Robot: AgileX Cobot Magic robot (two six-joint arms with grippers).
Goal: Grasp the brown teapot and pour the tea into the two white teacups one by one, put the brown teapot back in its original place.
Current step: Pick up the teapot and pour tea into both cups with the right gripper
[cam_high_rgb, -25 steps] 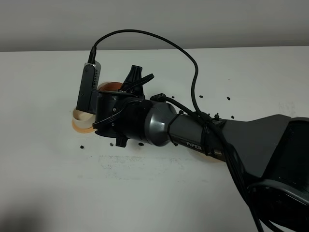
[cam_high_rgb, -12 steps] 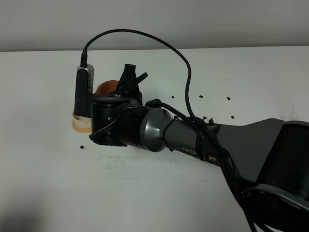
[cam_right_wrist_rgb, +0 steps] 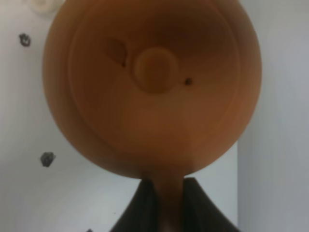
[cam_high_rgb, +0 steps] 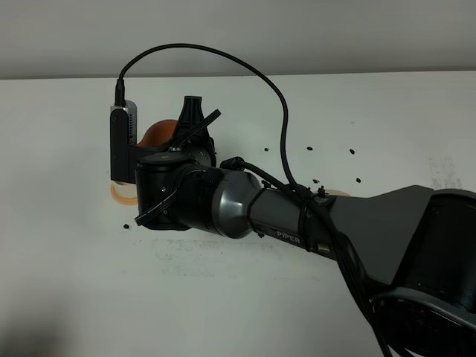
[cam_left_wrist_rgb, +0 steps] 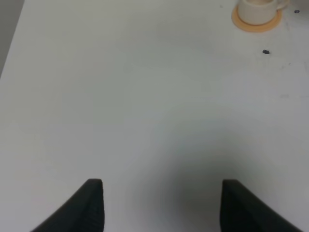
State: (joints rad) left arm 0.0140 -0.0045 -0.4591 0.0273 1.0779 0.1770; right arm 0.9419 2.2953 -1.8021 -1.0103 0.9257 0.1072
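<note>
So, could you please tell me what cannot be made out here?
- Spout of the brown teapot: exterior high, right arm covers it; right wrist, beyond the frame edge.
- Contents of the teacup: left wrist, edge cuts it off; exterior high, wrist camera hides it.
- Second teacup: in no view.

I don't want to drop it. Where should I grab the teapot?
By its thin handle, coming from that side. The teapot is round and wide, but the handle sticks out narrow enough to pinch, just as the right hand holds it now.
</note>
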